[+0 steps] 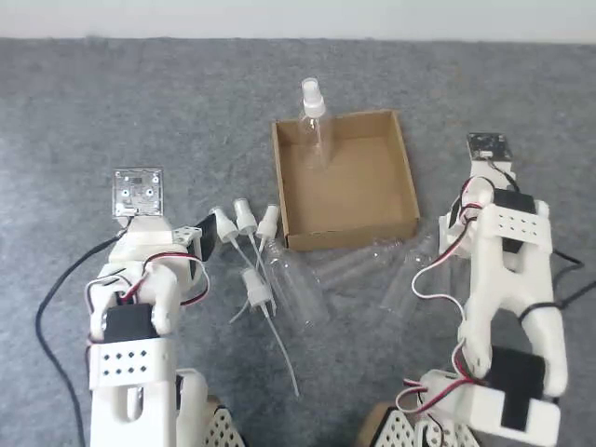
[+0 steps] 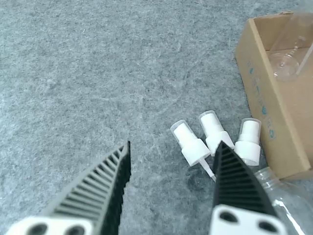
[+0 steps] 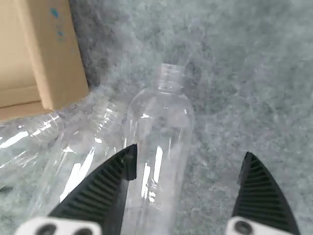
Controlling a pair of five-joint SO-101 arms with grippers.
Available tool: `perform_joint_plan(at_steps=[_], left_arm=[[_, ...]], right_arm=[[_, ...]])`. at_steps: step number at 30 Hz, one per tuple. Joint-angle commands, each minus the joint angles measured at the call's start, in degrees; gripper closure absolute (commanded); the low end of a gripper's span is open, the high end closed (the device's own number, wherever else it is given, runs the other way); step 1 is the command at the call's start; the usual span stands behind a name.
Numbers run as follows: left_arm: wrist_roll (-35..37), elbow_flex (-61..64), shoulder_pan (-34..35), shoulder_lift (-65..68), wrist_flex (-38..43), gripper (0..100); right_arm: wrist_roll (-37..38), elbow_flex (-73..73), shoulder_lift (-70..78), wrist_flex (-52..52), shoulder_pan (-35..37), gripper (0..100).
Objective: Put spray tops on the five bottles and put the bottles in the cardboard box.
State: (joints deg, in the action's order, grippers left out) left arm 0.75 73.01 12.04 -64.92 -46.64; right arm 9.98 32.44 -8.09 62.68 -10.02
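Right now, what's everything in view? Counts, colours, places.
cardboard box: 1, brown, middle of the carpet, far side.
capped bottle: 1, clear with a white spray top, in the box near its far-left corner.
uncapped bottles: 4, clear, lying on the carpet in front of the box.
loose spray tops: 4, white; three side by side off the box's near-left corner, one nearer beside a bottle.
carpet: 1, grey, under everything.
left gripper: 1, black fingers, open above the three tops.
right gripper: 1, black fingers, open over an uncapped bottle.
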Motion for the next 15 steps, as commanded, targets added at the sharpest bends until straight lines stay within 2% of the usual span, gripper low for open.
perform_joint_plan(at_steps=[1, 7, 9, 15], left_arm=[[0.7, -0.4, 0.0, -1.14, 1.49, 74], [0.7, -0.4, 0.09, -1.05, 1.41, 74], [0.7, -0.4, 0.09, -1.05, 1.41, 74], [0.7, -1.19, 0.35, -0.97, 1.41, 74]], right_arm=[[1.05, -0.26, 2.51, -1.8, -0.31, 71.2], [1.05, -0.35, 6.73, -4.09, -4.35, 71.9], [1.76, -0.44, 6.9, -4.09, -6.9, 76.6], [16.26, -0.44, 7.25, -4.44, -14.9, 88.9]])
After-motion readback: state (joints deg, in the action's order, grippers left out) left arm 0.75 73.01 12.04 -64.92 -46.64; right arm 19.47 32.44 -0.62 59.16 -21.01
